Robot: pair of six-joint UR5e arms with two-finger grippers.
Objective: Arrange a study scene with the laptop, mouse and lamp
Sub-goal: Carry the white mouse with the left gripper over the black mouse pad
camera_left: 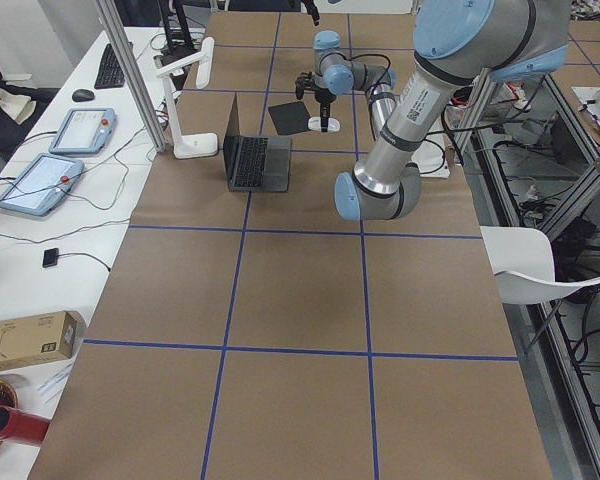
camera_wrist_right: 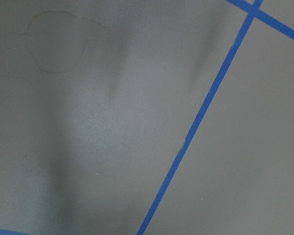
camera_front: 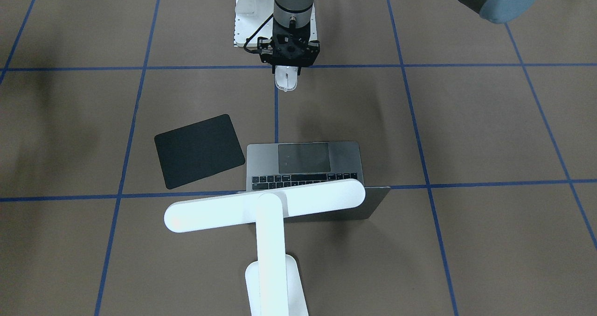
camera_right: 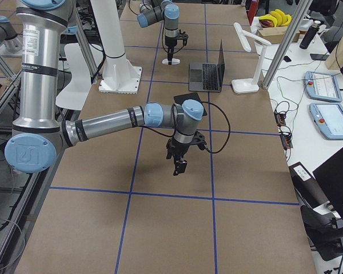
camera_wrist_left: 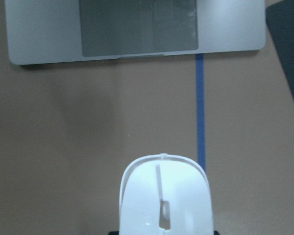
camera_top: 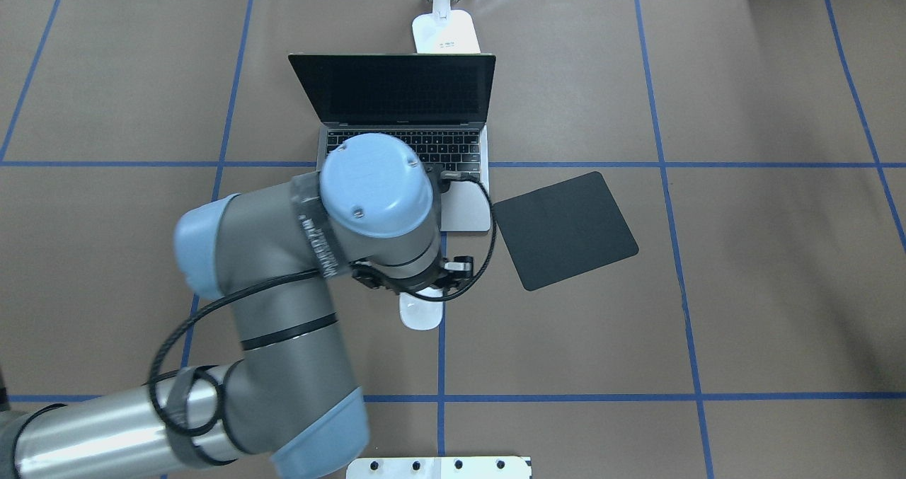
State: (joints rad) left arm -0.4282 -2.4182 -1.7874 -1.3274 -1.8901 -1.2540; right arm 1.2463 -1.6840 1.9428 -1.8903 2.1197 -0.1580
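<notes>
**Mouse pick-up.** Your left claw [camera_front: 286,68] holds the mouse [camera_front: 286,80] lifted well above the table, near the laptop's [camera_front: 345,159] front edge but apart from it. The fingers are clamped on the mouse. Confirm a square hold across the mouse's sides, then carry it low to the black pad [camera_front: 199,150] beside the laptop. The right claw [camera_right: 179,165] hangs well apart, and it is open and empty.
</notes>
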